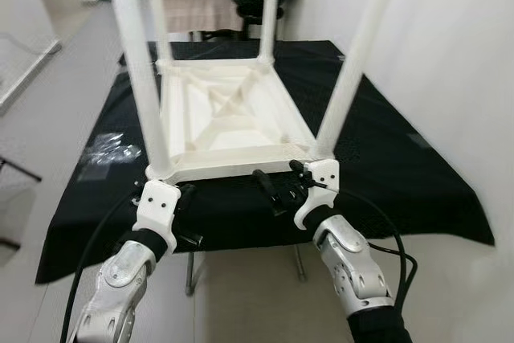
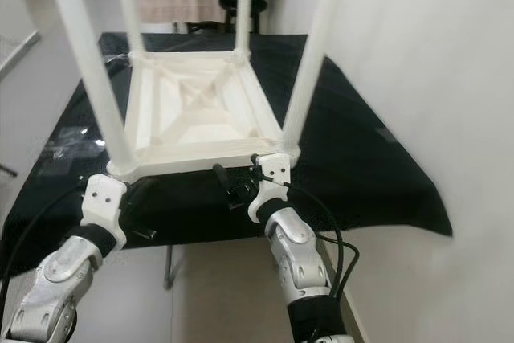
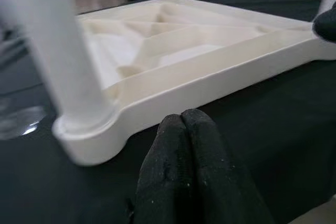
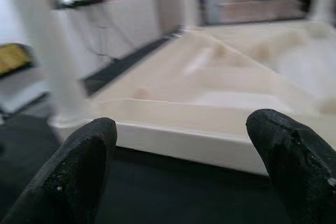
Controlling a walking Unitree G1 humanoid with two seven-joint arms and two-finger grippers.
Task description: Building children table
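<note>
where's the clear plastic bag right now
In the left eye view the clear plastic bag lies on the black tablecloth, on the robot's left, beside the upturned white table near its front left leg.

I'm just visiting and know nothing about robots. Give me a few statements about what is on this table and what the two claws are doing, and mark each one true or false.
1. The white children's table lies upside down on the black cloth, legs pointing up. True.
2. The left gripper has its fingers spread wide. False: its fingers are pressed together, near a corner of the table.
3. The right gripper is open, facing the table's near edge. True.
4. The right gripper is holding a table leg. False: nothing is between its fingers.
5. Clear plastic wrapping lies on the cloth on the robot's left. True.
</note>
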